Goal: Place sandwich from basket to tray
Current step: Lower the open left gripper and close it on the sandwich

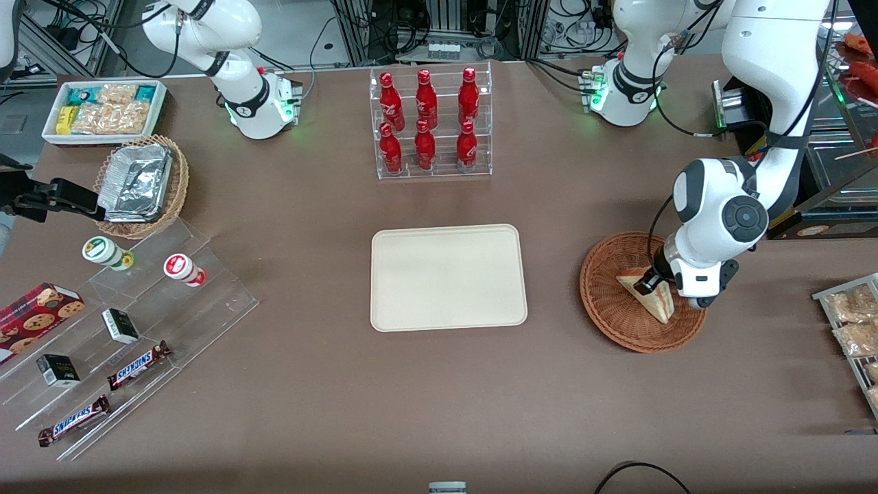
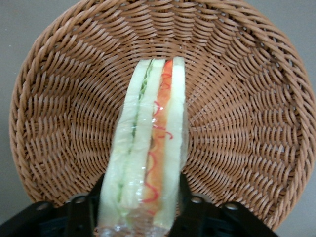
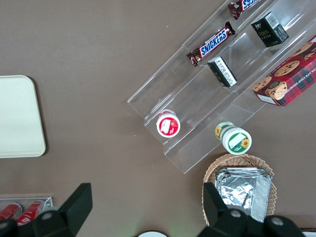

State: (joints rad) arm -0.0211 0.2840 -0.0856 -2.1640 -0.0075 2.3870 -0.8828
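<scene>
In the basket [image 1: 621, 312], my tool [image 2: 140, 210] is closing on the sandwich [image 2: 148, 148]; lift and carry to the empty tray [image 1: 448, 277] remain.

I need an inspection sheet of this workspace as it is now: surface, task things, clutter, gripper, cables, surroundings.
Surface: brown table, nothing spilled.
Sandwich: wrapped, in the basket, between the fingers, not yet held.
Basket: toward the working arm's end, beside the tray.
Tray: mid-table, nothing on it.
Clutter: bottle rack, farther from the front camera than the tray; snack bin, foil basket, acrylic steps with Snickers bars, toward the parked arm's end.
Gripper: down in the basket, closing on the sandwich.
Cables: black cable at the table edge nearest the front camera.
Surroundings: cabling and racks past the table.
</scene>
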